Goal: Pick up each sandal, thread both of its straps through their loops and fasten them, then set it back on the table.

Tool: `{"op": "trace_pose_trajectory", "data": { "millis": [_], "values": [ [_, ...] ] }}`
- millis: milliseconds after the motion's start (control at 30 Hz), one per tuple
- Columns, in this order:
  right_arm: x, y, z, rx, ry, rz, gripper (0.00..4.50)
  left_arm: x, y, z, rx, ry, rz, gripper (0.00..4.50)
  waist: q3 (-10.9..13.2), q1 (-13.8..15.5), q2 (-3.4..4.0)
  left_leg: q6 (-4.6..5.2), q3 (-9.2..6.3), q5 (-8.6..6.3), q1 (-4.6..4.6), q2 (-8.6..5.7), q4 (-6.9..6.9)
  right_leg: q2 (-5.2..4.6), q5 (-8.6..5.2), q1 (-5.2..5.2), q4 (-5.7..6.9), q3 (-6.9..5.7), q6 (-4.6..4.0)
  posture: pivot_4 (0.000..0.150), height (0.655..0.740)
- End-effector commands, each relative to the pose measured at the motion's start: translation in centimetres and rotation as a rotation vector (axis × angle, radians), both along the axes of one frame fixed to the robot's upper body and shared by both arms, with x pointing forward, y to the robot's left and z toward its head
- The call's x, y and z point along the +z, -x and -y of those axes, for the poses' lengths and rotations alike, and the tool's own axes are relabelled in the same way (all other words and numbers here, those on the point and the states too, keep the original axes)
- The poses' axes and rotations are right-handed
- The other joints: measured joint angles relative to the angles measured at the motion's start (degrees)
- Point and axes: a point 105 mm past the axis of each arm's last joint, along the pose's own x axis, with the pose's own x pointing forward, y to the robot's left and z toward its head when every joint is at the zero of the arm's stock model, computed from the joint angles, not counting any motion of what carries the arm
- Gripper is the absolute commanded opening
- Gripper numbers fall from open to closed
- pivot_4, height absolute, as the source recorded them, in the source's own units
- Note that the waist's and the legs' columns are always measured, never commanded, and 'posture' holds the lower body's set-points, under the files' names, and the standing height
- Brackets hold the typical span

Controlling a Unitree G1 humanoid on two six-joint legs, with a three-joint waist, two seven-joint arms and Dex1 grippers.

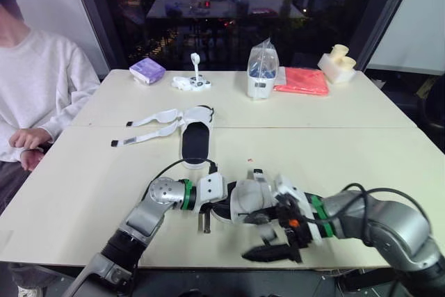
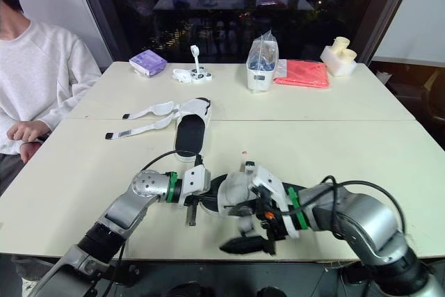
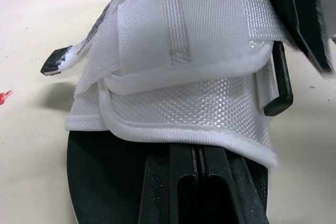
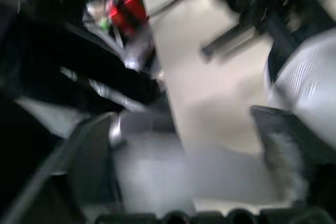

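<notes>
Sandal work sits at the near edge of the tabletop [image 1: 76, 193]. The near sandal [image 1: 245, 199] lies between my two grippers, its long axis running across from left to right. The left gripper [image 3: 197, 163] is at one end, narrow, its fingers almost together on the black footbed [image 3: 105, 182] under the white woven straps [image 3: 189, 40]. I cannot tell whether they actually pinch the sole. The right gripper [image 1: 268, 236] is at the other end, spread wide, with nothing gripped that I can make out. One strap flap lies folded over another, and a black-tipped strap end [image 3: 55, 61] sticks out free. I judge the right arm is better placed to thread it. The far sandal [image 1: 197, 140] lies well apart, pointing away from me, with its loose straps [image 1: 149, 126] thrown out to my left.
</notes>
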Motion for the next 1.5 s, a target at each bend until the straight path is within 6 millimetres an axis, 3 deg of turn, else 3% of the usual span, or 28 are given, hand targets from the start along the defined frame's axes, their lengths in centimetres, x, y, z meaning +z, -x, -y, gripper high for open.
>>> {"op": "trace_pose_trajectory", "data": {
  "millis": [33, 133, 233, 400, 500, 767, 900, 1000, 1233, 1267, 1400, 1500],
  "values": [
    [1.1, 1.9, 0.9, 0.071, 0.012, 0.024, 4.45, -3.3, 1.0, -0.8, 0.001, -0.095, -0.115, 0.00, 0.00, 0.00, -0.01, 0.02, -0.01, -0.01, 0.00, 0.00, 0.00, 0.00, 0.00, 0.00, 0.00, 0.00, 0.00, 0.150, 0.7400],
    [1.3, 3.7, 2.7, 0.075, 0.059, -0.015, 4.45, -3.3, 0.9, -0.7, 0.002, -0.092, -0.113, 0.00, 0.01, 0.13, -0.03, 0.26, -0.05, -0.15, 0.00, 0.03, 0.00, -0.07, 0.00, 0.02, -0.04, 0.00, 0.00, 0.150, 0.7400],
    [1.6, 3.7, 3.6, 0.013, 0.049, -0.035, 4.45, -3.4, 0.9, -0.6, 0.002, -0.089, -0.113, 0.00, -0.01, 0.04, -0.08, 0.26, -0.11, -0.16, 0.03, 0.03, 0.01, -0.11, 0.00, 0.08, -0.07, 0.00, 0.00, 0.150, 0.7400],
    [1.6, 1.3, 4.9, -0.125, 0.032, -0.022, 4.45, -3.4, 1.0, -0.2, -0.006, -0.082, -0.117, 0.00, -0.03, 0.07, -0.09, 0.12, -0.13, -0.24, 0.05, 0.04, 0.04, -0.15, 0.00, 0.10, -0.07, 0.01, -0.01, 0.150, 0.7400],
    [0.4, 0.3, 5.2, -0.159, 0.050, -0.040, 4.45, -3.4, 1.1, 0.0, -0.009, -0.079, -0.117, 0.00, -0.03, 0.24, -0.10, 0.13, -0.14, -0.24, 0.03, 0.03, 0.04, -0.15, 0.00, 0.10, -0.08, 0.00, -0.01, 0.150, 0.7400],
    [-0.9, -1.7, 3.7, -0.171, -0.021, -0.100, 4.45, -3.3, 1.0, 0.0, 0.002, -0.074, -0.111, 0.00, -0.03, 0.33, -0.10, 0.25, -0.14, -0.16, 0.03, 0.02, 0.06, -0.15, 0.00, 0.10, -0.07, -0.02, -0.01, 0.150, 0.7400],
    [-1.3, -1.6, 2.6, -0.135, -0.031, -0.116, 4.45, -3.3, 1.0, -0.1, 0.007, -0.073, -0.112, 0.00, -0.03, 0.63, -0.08, 0.23, -0.14, -0.14, 0.03, 0.02, 0.06, -0.15, 0.00, 0.10, -0.08, -0.03, -0.01, 0.150, 0.7400],
    [-1.3, -1.3, 1.9, -0.106, -0.038, -0.133, 3.58, -3.3, 1.1, -0.1, 0.009, -0.073, -0.114, 0.00, -0.04, 0.92, -0.08, 0.22, -0.13, -0.14, 0.02, 0.02, 0.05, -0.15, 0.00, 0.09, -0.08, -0.03, -0.01, 0.150, 0.7400],
    [-1.0, -1.4, 1.5, -0.095, -0.047, -0.128, 0.21, -3.4, 1.3, -0.1, 0.011, -0.070, -0.117, 0.00, -0.04, 1.31, -0.08, 0.22, -0.13, -0.14, 0.02, 0.03, 0.05, -0.14, 0.00, 0.07, -0.07, -0.03, -0.02, 0.150, 0.7400],
    [-0.9, -1.3, 1.4, -0.089, -0.048, -0.123, 0.04, -3.4, 1.3, -0.1, 0.012, -0.070, -0.117, 0.00, -0.04, 1.31, -0.08, 0.22, -0.13, -0.15, 0.02, 0.03, 0.05, -0.14, 0.00, 0.07, -0.07, -0.03, -0.02, 0.150, 0.7400],
    [0.9, -1.5, 0.6, -0.058, -0.088, -0.102, 0.04, -3.4, 1.3, -0.1, 0.014, -0.068, -0.116, 0.00, -0.04, 1.31, -0.07, 0.23, -0.12, -0.15, 0.02, 0.03, 0.05, -0.13, 0.00, 0.07, -0.07, -0.03, -0.02, 0.150, 0.7400],
    [4.0, -3.7, -0.3, -0.080, -0.180, -0.063, 0.04, -3.4, 1.3, -0.1, 0.012, -0.070, -0.117, 0.00, -0.04, 1.25, -0.06, 0.22, -0.12, -0.14, 0.03, 0.03, 0.05, -0.13, 0.01, 0.07, -0.06, -0.03, -0.03, 0.150, 0.7400]
  ]
}}
